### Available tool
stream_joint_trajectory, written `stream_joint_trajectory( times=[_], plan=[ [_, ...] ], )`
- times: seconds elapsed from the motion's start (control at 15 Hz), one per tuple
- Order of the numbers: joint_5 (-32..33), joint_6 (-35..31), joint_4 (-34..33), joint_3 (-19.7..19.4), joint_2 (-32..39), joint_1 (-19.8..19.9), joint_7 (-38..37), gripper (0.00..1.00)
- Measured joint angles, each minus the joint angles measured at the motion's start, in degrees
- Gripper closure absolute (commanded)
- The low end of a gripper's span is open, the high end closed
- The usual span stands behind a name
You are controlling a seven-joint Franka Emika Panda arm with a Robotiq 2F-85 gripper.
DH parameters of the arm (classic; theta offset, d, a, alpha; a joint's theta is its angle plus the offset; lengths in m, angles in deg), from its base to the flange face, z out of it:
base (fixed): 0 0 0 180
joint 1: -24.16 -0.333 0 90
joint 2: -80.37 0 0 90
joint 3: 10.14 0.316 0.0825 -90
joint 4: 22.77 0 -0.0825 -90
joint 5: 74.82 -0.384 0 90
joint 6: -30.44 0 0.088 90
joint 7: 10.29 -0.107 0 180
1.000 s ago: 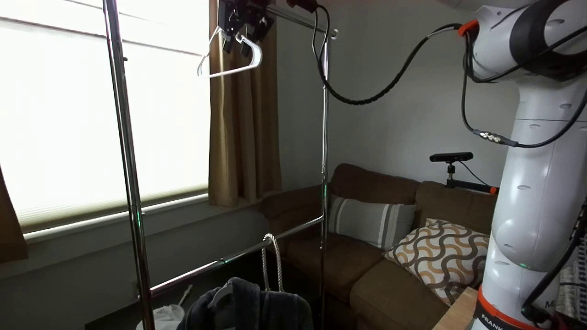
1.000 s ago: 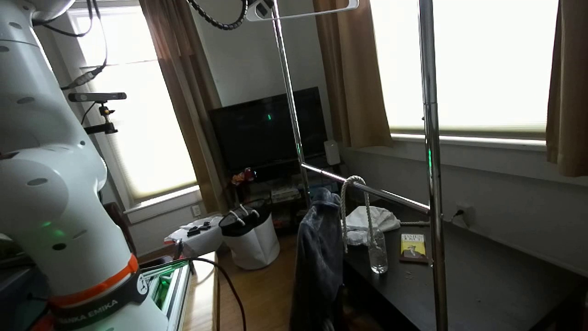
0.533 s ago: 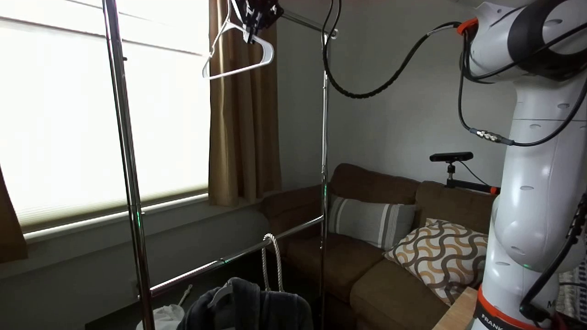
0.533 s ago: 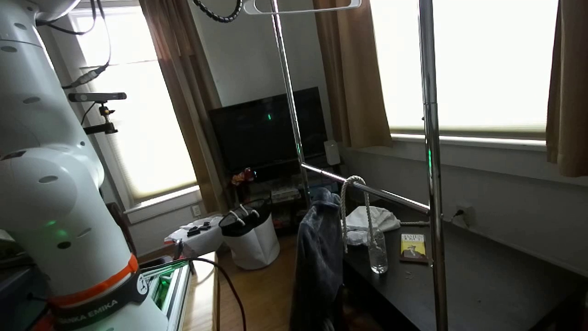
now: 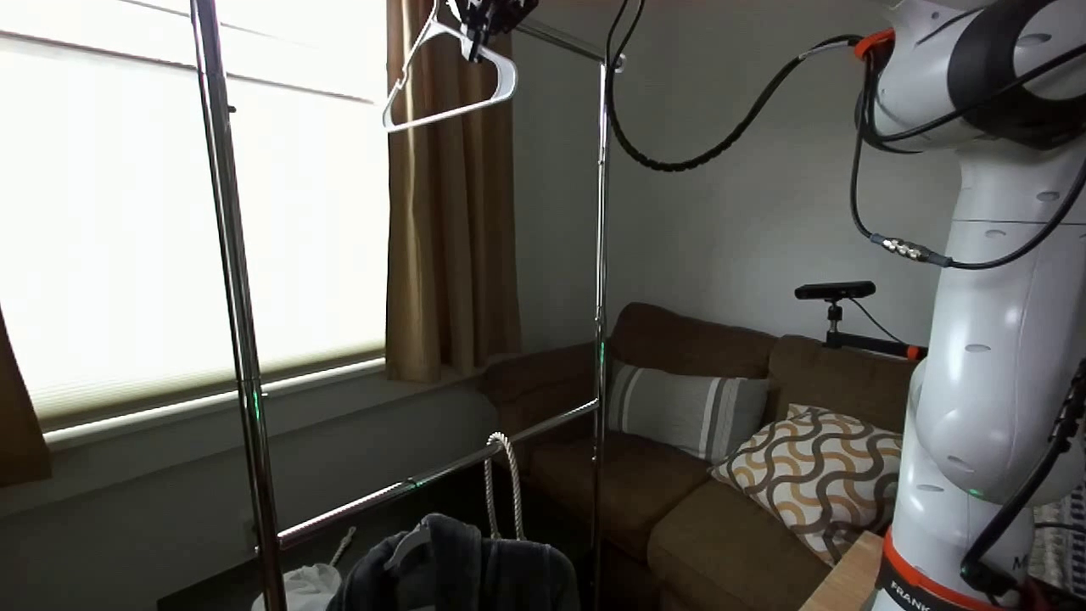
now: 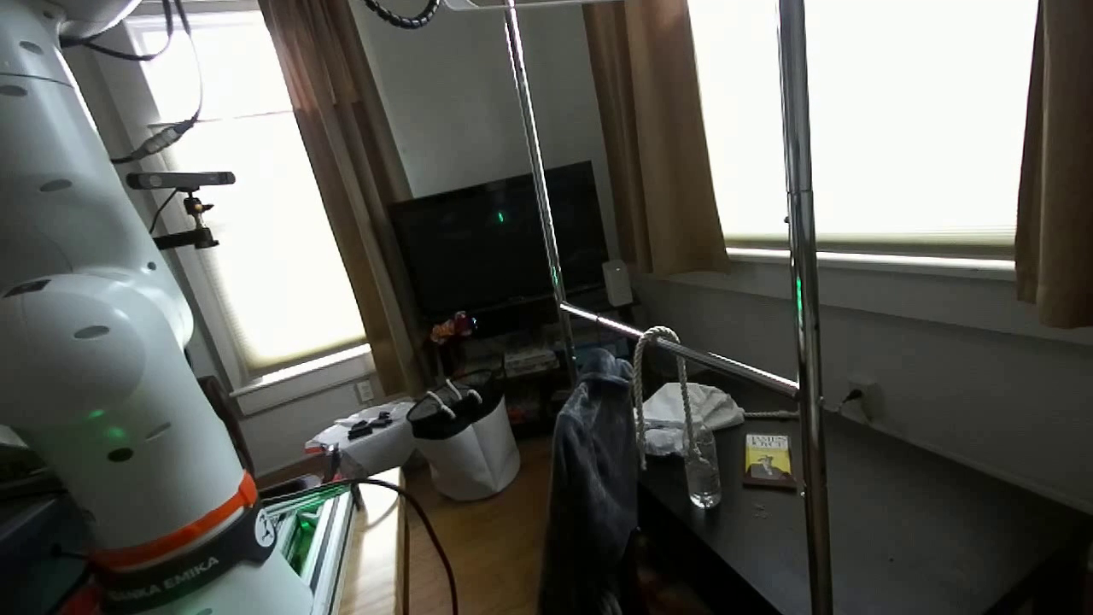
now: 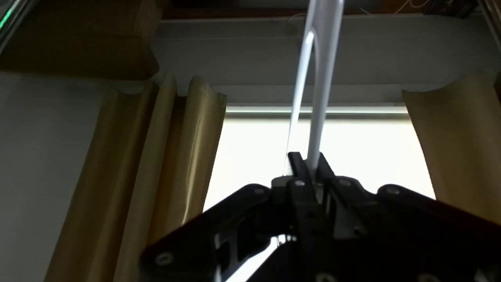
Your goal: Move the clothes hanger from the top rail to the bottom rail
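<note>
The white clothes hanger (image 5: pixel 441 115) is high on the rack in an exterior view, its lower bar sloping up to the right. My gripper (image 5: pixel 474 53) is shut on its upper right arm. From the wrist, the hanger (image 7: pixel 325 58) rises between the two fingertips of the gripper (image 7: pixel 309 159), pinched there. The hook's top runs out of the picture, so I cannot tell whether it touches the top rail (image 5: pixel 560 39). The bottom rail (image 5: pixel 365 507) crosses low between the uprights. Only a sliver of the hanger (image 6: pixel 555 3) shows at that view's top edge.
A white rope loop (image 5: pixel 501 441) is slung over the bottom rail. Close beside it is a dark grey garment (image 6: pixel 591 478). Chrome uprights (image 5: pixel 231 255) bound the rack. A black table (image 6: pixel 888 512) behind carries a bottle (image 6: pixel 703 470) and a book (image 6: pixel 768 459).
My gripper's jaws have come together on the hanger. Gripper and hanger have since shifted up and to the right in an exterior view, and the hanger has mostly left the frame where only its edge shows.
</note>
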Motion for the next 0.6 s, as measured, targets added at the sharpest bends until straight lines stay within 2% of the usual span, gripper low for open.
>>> stream_joint_trajectory(
  times=[0.33,0.6],
  plan=[
    [-1.69,3.52,0.59,-1.26,-6.19,0.08,4.61,0.98],
    [-7.79,8.9,8.19,-4.28,-11.17,0.05,8.23,0.98]
  ],
)
